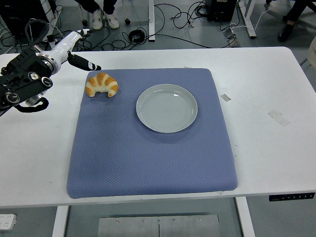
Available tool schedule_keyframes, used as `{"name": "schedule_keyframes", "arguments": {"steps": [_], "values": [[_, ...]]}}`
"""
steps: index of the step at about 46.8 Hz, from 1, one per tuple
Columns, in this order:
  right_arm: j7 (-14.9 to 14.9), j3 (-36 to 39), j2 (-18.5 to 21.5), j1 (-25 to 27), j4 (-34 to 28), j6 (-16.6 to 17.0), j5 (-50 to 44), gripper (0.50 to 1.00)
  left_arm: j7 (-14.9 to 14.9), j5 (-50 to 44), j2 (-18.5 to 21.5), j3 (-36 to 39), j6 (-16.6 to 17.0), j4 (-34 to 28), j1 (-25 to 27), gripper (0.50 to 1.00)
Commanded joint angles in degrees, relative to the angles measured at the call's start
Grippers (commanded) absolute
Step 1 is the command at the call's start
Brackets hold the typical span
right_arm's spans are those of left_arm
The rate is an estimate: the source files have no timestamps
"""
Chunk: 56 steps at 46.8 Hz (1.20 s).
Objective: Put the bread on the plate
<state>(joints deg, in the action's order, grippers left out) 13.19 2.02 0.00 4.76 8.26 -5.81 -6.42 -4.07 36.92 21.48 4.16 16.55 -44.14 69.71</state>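
A golden croissant lies on the far left part of a blue mat. An empty pale grey plate sits on the mat to the croissant's right, apart from it. My left hand reaches in from the left edge, just behind and to the left of the croissant, above the mat's far left corner. Its fingers are stretched out toward the right and hold nothing. It does not touch the croissant. The right arm is not in view.
The white table extends to the right of the mat, with small tape marks on it. A person's shoes and cables show on the floor beyond the table's far edge.
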Motion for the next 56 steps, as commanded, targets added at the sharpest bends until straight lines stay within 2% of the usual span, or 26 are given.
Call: {"name": "schedule_keyframes", "arguments": {"steps": [1, 12, 27, 40, 56], "values": [[-0.01, 0.00, 0.00, -0.01, 0.00, 0.01, 0.00, 1.000, 0.03, 1.13, -0.13, 1.11, 1.55, -0.42, -0.45, 0.978], [-0.01, 0.00, 0.00, -0.01, 0.00, 0.01, 0.00, 1.000, 0.38, 1.31, -0.13, 1.81, 2.00, -2.36, -0.80, 0.978], [-0.01, 0.00, 0.00, -0.01, 0.00, 0.01, 0.00, 1.000, 3.46, 3.86, 1.02, 3.57, 1.73, -5.26, -0.36, 0.977], [-0.01, 0.00, 0.00, -0.01, 0.00, 0.01, 0.00, 1.000, 3.55, 4.47, 1.10, 7.00, 1.30, -5.35, -0.36, 0.977], [-0.01, 0.00, 0.00, -0.01, 0.00, 0.01, 0.00, 1.000, 3.90, 5.61, 1.02, 7.61, 1.12, -5.26, -0.36, 0.975]]}}
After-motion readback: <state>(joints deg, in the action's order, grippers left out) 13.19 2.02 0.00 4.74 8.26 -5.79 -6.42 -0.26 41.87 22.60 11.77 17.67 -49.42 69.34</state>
